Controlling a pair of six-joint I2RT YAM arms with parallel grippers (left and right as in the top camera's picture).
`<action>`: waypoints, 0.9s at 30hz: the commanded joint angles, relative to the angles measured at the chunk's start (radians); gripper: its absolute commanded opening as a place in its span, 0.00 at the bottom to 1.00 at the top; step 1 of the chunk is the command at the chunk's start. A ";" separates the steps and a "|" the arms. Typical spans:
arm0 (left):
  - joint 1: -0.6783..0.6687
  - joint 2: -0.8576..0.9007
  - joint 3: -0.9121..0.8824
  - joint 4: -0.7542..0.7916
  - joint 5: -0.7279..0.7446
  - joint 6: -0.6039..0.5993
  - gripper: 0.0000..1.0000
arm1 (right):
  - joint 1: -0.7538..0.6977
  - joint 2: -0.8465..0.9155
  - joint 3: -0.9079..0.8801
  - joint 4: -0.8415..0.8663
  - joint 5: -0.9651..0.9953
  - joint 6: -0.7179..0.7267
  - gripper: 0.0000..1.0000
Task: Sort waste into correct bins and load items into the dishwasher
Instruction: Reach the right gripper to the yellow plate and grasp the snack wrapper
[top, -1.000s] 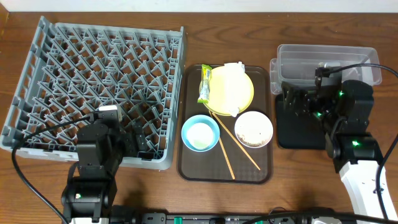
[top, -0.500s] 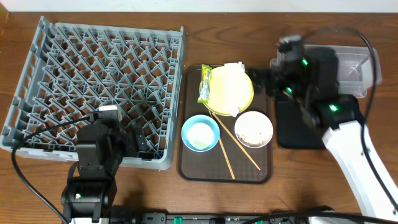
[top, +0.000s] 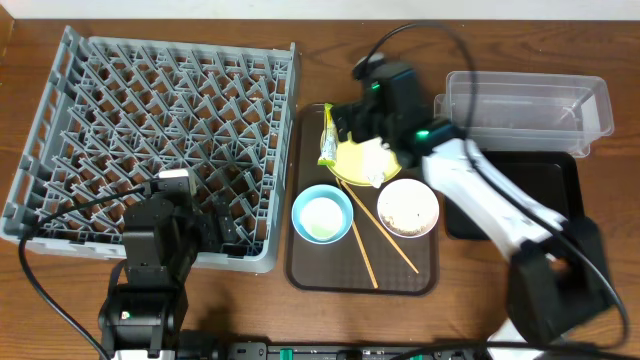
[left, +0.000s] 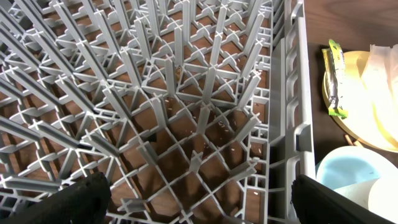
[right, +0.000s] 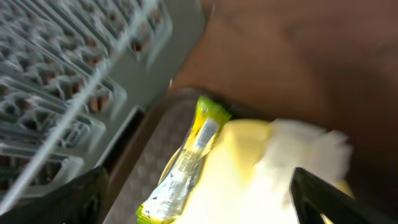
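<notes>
The green-yellow snack wrapper (top: 329, 135) lies at the left edge of the yellow plate (top: 350, 165) on the brown tray; the wrapper also shows in the right wrist view (right: 183, 162). A white napkin (top: 377, 160) lies on the plate. My right gripper (top: 362, 132) is open and empty just above wrapper and plate (right: 199, 199). The light blue bowl (top: 322, 214), the white bowl (top: 408, 207) with scraps and two chopsticks (top: 385, 240) sit on the tray's front half. My left gripper (left: 199, 199) is open over the grey dish rack (top: 150, 120) near its front right corner. The cup is hidden.
The brown serving tray (top: 330, 272) stands between the rack and the bins. The clear tub (top: 525, 100) is at the back right, and the black tray (top: 545, 195) lies in front of it. My right arm stretches across from the front right.
My right arm has swung left from above the black tray and tub to above the plate and wrapper. The left arm has not moved.
</notes>
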 joint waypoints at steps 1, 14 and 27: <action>0.005 -0.002 0.026 0.000 0.003 -0.009 0.96 | 0.037 0.071 0.012 0.019 0.058 0.097 0.87; 0.005 -0.002 0.026 0.000 0.003 -0.009 0.96 | 0.090 0.233 0.011 0.064 0.093 0.259 0.76; 0.005 -0.002 0.026 -0.001 0.003 -0.009 0.96 | 0.089 0.234 0.011 0.080 0.060 0.274 0.11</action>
